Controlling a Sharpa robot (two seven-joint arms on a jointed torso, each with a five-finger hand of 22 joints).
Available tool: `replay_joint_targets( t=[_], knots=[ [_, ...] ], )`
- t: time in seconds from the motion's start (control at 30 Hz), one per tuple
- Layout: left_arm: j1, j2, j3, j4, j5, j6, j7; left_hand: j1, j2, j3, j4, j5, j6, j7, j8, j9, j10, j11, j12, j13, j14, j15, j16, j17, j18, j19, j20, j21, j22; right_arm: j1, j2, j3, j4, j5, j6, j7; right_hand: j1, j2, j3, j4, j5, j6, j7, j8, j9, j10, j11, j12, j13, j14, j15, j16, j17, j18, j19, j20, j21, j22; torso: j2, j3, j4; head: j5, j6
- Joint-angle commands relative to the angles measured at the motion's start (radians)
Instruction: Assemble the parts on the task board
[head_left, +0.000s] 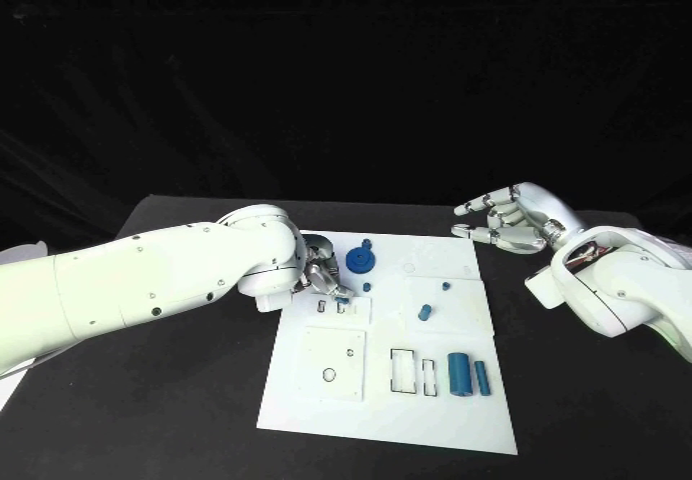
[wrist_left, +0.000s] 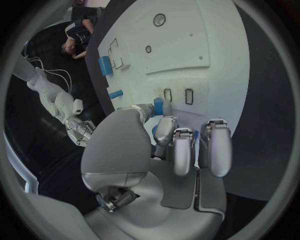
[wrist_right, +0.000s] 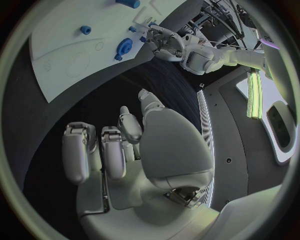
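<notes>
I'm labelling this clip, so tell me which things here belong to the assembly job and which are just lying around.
Part of the job:
task board
blue gear
large blue cylinder
slim blue cylinder
small blue peg
small blue part pinched by the left hand

Not in use:
right hand, off the board, holding nothing
black table

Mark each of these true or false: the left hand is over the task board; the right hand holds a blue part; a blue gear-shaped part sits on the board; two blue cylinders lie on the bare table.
1. The left hand is over the task board. True.
2. The right hand holds a blue part. False: it hangs over the black table, holding nothing.
3. A blue gear-shaped part sits on the board. True.
4. Two blue cylinders lie on the bare table. False: they lie on the board.
</notes>
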Motion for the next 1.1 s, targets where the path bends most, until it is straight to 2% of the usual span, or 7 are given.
replay_joint_targets(
  t=[0.03, 0.2, 0.43, 0.63, 0.9, 1.1],
  knots=[
    [-0.001, -0.008, 0.000, 0.016, 0.003, -0.051, -0.011, -0.011, -0.002, 0.164, -0.161, -0.007, -0.005, -0.002, 0.007, 0.001, 0.008, 0.000, -0.001, 0.000, 0.107, 0.001, 0.003, 0.263, -0.008, 0.055, 0.003, 0.005, 0.114, -0.002, 0.002, 0.000, -0.002, 0.007, 0.023, 0.018, -0.003, 0.005, -0.006, 0.002, 0.008, 0.007, -0.003, 0.003, 0.000, -0.002, -0.003, -0.004, -0.001, 0.103, -0.003, 0.000, 0.258, 0.009, -0.002, -0.003, -0.004, 0.011, 0.001, -0.0006, -0.0002, 0.002, 0.000],
    [-0.004, -0.016, 0.000, 0.030, -0.032, -0.068, -0.011, -0.014, -0.005, 0.168, -0.167, -0.007, -0.005, -0.002, 0.007, 0.002, 0.010, 0.000, 0.001, 0.002, 0.107, 0.001, 0.003, 0.263, -0.009, 0.056, 0.003, 0.006, 0.116, -0.003, 0.002, 0.000, -0.003, 0.009, 0.026, 0.020, -0.005, 0.006, -0.006, 0.003, 0.008, 0.007, -0.003, 0.004, -0.001, -0.001, -0.003, -0.004, -0.001, 0.103, -0.003, 0.000, 0.258, 0.009, -0.003, -0.003, -0.004, 0.010, 0.000, -0.0009, -0.0005, 0.007, -0.001],
    [-0.016, -0.020, -0.003, 0.044, -0.098, -0.080, -0.021, -0.015, -0.007, 0.172, -0.171, -0.008, -0.005, -0.002, 0.007, 0.003, 0.012, 0.000, 0.003, 0.004, 0.107, 0.001, 0.003, 0.263, -0.009, 0.057, 0.003, 0.007, 0.119, -0.003, 0.003, -0.001, -0.004, 0.010, 0.029, 0.021, -0.005, 0.006, -0.006, 0.003, 0.008, 0.007, -0.003, 0.004, -0.001, -0.001, -0.003, -0.004, -0.001, 0.103, -0.003, 0.000, 0.258, 0.009, -0.003, -0.003, -0.004, 0.010, 0.001, -0.0021, -0.0016, 0.011, -0.005],
    [-0.025, -0.026, -0.004, 0.057, -0.130, -0.075, -0.024, -0.016, -0.008, 0.174, -0.174, -0.008, -0.005, -0.002, 0.008, 0.004, 0.012, 0.000, 0.003, 0.005, 0.107, 0.001, 0.003, 0.263, -0.009, 0.057, 0.003, 0.008, 0.120, -0.004, 0.003, -0.001, -0.004, 0.011, 0.029, 0.022, -0.007, 0.007, -0.007, 0.005, 0.009, 0.007, -0.003, 0.004, -0.001, -0.002, -0.003, -0.004, -0.002, 0.103, -0.003, 0.000, 0.258, 0.009, -0.002, -0.003, -0.004, 0.011, 0.003, -0.0023, -0.0025, 0.014, -0.003],
    [-0.040, -0.027, -0.005, 0.059, -0.156, -0.066, -0.026, -0.017, -0.009, 0.176, -0.177, -0.008, -0.004, -0.002, 0.008, 0.004, 0.012, 0.000, 0.003, 0.004, 0.107, 0.000, 0.003, 0.263, -0.010, 0.058, 0.003, 0.009, 0.123, -0.004, 0.003, -0.001, -0.003, 0.011, 0.028, 0.024, -0.007, 0.007, -0.007, 0.005, 0.009, 0.007, -0.003, 0.004, -0.001, -0.002, -0.003, -0.004, -0.002, 0.103, -0.003, 0.000, 0.258, 0.009, -0.002, -0.003, -0.004, 0.011, 0.001, -0.0022, -0.0029, 0.014, -0.008],
    [-0.045, -0.028, -0.005, 0.058, -0.158, -0.049, -0.031, -0.018, -0.010, 0.177, -0.178, -0.009, -0.004, -0.002, 0.008, 0.005, 0.014, 0.000, 0.006, 0.007, 0.107, 0.000, 0.003, 0.263, -0.010, 0.059, 0.003, 0.010, 0.125, -0.004, 0.003, -0.001, -0.003, 0.011, 0.029, 0.025, -0.007, 0.007, -0.007, 0.005, 0.009, 0.007, -0.003, 0.004, -0.001, -0.002, -0.003, -0.004, -0.002, 0.103, -0.003, 0.000, 0.258, 0.009, -0.002, -0.003, -0.004, 0.011, 0.001, -0.0018, -0.0028, 0.015, -0.010]
  ],
)
